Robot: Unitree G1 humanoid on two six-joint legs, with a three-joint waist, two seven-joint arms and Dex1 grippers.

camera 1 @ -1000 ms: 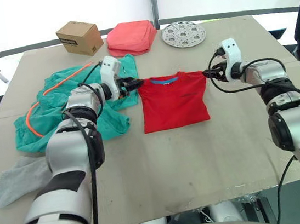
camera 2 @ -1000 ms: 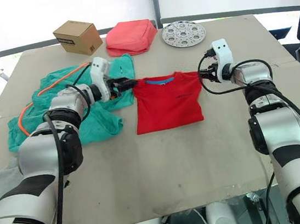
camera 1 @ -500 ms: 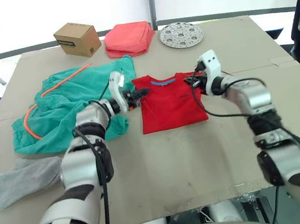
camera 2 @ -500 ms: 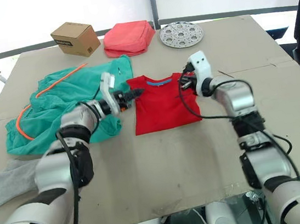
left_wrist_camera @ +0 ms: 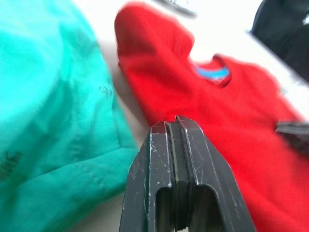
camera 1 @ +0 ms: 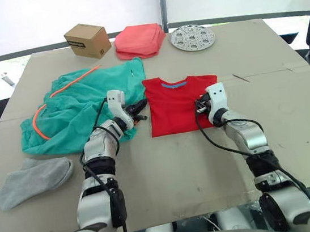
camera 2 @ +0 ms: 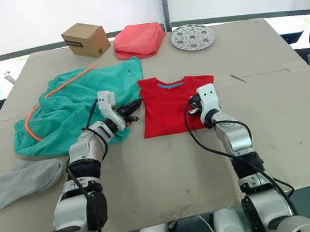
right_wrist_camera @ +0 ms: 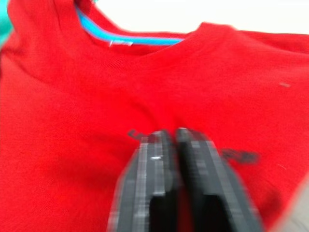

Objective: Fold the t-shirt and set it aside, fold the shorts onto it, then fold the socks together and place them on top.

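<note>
In the left eye view the t-shirt [camera 1: 179,102] lies flat near the middle of the counter [camera 1: 290,98], sleeves already tucked in so it forms a rectangle, collar toward the far edge. Taking the t-shirt as landmark: the shorts [camera 1: 79,106] spread just beside its left edge, the socks [camera 1: 32,181] lie well apart past the shorts toward the near left corner, and beyond the collar sit a coral folded cloth [camera 1: 139,38], a cardboard box [camera 1: 87,40] and a perforated metal disc [camera 1: 191,37]. The left claw [camera 1: 138,108] hovers just off the shirt's left edge, and the right claw [camera 1: 199,108] sits over the shirt's right side at chest height. The right eye view gives the same layout. In the left wrist view the left claw [left_wrist_camera: 176,145] is closed on nothing, red fabric ahead and green beside it. In the right wrist view the right claw [right_wrist_camera: 169,145] is likewise pressed together and empty, low over the chest print. The shirt looks thin, light and limp; it should drape and slide easily, so pinching both hem corners would likely carry the fold cleanly. Compared with a second ago, both claws have left the shoulders and drawn back toward the hem, and the shirt rests released.
</note>
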